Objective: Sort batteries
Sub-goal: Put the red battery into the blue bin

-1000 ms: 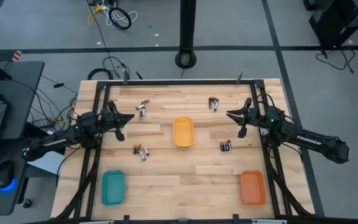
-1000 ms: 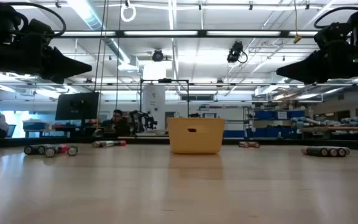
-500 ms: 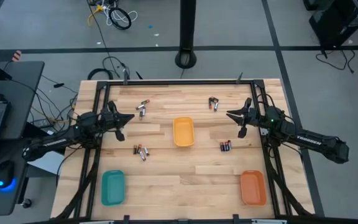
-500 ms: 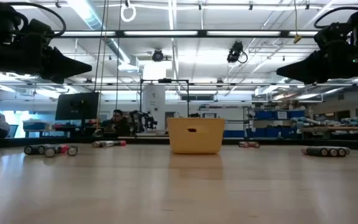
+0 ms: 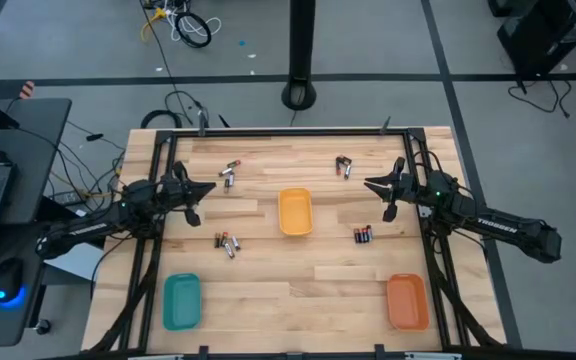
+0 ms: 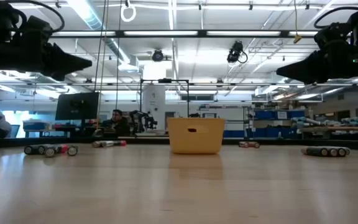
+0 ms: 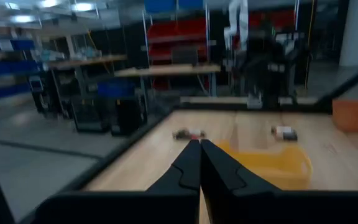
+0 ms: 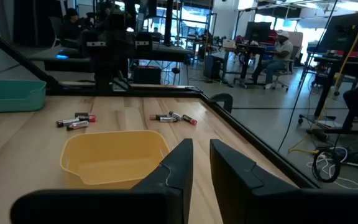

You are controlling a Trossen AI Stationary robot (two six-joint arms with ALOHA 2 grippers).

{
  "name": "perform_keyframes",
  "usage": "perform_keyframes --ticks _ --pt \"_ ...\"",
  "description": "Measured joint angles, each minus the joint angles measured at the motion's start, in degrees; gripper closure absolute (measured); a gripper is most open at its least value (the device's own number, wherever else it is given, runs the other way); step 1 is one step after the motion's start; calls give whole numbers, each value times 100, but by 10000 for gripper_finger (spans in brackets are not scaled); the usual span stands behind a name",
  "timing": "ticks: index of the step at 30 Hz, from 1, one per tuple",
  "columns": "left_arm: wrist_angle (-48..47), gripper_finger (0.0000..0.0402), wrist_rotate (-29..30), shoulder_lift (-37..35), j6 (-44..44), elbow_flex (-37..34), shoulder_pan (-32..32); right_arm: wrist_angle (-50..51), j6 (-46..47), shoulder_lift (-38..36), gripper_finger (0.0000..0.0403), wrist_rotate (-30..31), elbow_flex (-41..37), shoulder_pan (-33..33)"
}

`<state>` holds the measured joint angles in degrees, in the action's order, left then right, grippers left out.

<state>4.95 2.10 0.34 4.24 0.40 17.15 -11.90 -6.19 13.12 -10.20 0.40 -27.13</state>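
- The batteries lie in four small clusters on the wooden table (image 5: 298, 280): one far left (image 5: 230, 172), one far right (image 5: 343, 166), one near left (image 5: 228, 243), one near right (image 5: 363, 235).
- A yellow tray (image 5: 295, 212) sits mid-table between the clusters; a teal tray (image 5: 181, 300) and an orange tray (image 5: 406, 300) sit at the near corners.
- The left gripper (image 5: 208, 189) hangs above the table's left side, fingers pressed together, holding nothing.
- The right gripper (image 5: 370, 184) hangs over the right side, fingers slightly apart, empty.

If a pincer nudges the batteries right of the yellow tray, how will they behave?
The batteries are small cylinders lying on their sides on the smooth wooden table, so they would probably roll. They sit side by side, so one push likely scatters several. They look rigid, unlikely to deform.
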Motion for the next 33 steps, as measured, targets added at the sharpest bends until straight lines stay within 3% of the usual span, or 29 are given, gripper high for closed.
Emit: perform_keyframes --ticks 10,18,24,33 --pt "1495 389 -111 -2 -1010 -1 -1 -2 1 0 336 0 -2 1" --pt "1468 389 -301 238 -1114 6 -1 0 1 -1 336 0 -2 1" --pt "668 397 -323 1422 -1197 580 -1 -2 1 -1 336 0 0 1" --pt "-1250 398 -310 4049 -1379 2624 8 0 1 -1 336 1 0 0"
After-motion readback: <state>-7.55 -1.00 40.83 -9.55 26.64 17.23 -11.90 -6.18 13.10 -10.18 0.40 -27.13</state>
